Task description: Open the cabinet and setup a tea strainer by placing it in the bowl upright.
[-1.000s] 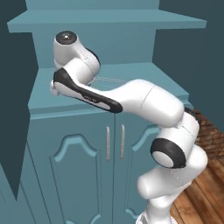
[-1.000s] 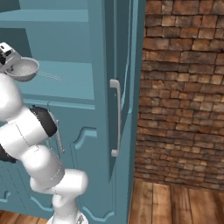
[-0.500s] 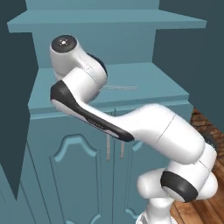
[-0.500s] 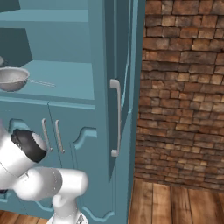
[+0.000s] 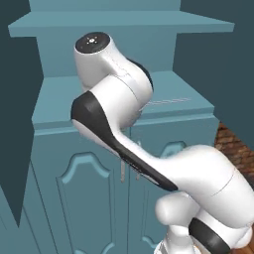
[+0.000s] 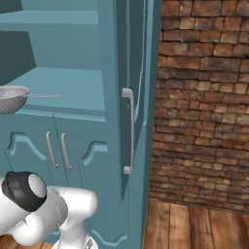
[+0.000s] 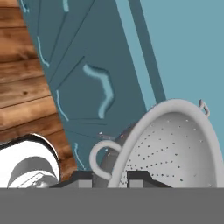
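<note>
1. Across the right base view from 9 to 12 o'clock: cabinet (image 6: 73,53) already standing open, its right door (image 6: 138,73) swung out edge-on at centre, silver bar handle (image 6: 127,131) facing the brick wall (image 6: 204,97) at 3 o'clock.
2. Below, at 7 o'clock: lower doors (image 6: 73,151) shut, not part of the job.
3. In the left base view, dead centre: white arm (image 5: 114,99) folded up before the shelf (image 5: 183,89).
4. At 9 o'clock in the right base view: tea strainer (image 6: 12,97) at the shelf's front edge, thin handle pointing to 3 o'clock.
5. At 6 o'clock in the hand view: gripper (image 7: 109,178) seemingly pinching the strainer's rim by its loop, mesh cup spreading toward 4 o'clock.
6. Judged step: opening done, strainer in hand. Next: carry to the bowl, level the cup, lower upright, then release.
</note>
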Controlling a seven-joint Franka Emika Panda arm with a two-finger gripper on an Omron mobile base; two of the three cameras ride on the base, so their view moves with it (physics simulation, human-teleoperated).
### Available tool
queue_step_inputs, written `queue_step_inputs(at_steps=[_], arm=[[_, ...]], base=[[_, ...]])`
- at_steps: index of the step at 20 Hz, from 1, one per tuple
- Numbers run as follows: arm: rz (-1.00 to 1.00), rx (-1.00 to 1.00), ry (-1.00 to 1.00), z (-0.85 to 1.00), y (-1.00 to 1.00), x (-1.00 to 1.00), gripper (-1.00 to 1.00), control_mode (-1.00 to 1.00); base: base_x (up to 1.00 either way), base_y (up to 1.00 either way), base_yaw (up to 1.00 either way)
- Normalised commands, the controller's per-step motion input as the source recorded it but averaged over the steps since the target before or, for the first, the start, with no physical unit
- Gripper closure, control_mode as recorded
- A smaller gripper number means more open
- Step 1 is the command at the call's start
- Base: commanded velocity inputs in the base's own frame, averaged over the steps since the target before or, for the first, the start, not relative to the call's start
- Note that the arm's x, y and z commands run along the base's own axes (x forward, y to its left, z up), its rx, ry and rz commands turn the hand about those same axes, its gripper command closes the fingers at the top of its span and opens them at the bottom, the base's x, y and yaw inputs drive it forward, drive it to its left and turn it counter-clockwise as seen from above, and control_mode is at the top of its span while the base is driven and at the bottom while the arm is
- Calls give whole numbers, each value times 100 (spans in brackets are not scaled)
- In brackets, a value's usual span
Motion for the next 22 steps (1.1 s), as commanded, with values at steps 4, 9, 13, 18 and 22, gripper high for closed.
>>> queue_step_inputs(at_steps=[4,9,13,18,22], arm=[[0,-21,-11,-1,-100,-89,100,-100],[0,-6,-13,-1,-100,-37,100,-100],[-5,6,-1,-12,-94,-8,100,-100],[-8,9,-4,-19,-52,-17,100,-100],[-12,7,-6,-25,-1,-8,100,-100]], base=[[0,0,0],[0,0,0],[0,0,0],[0,0,0],[0,0,0]])
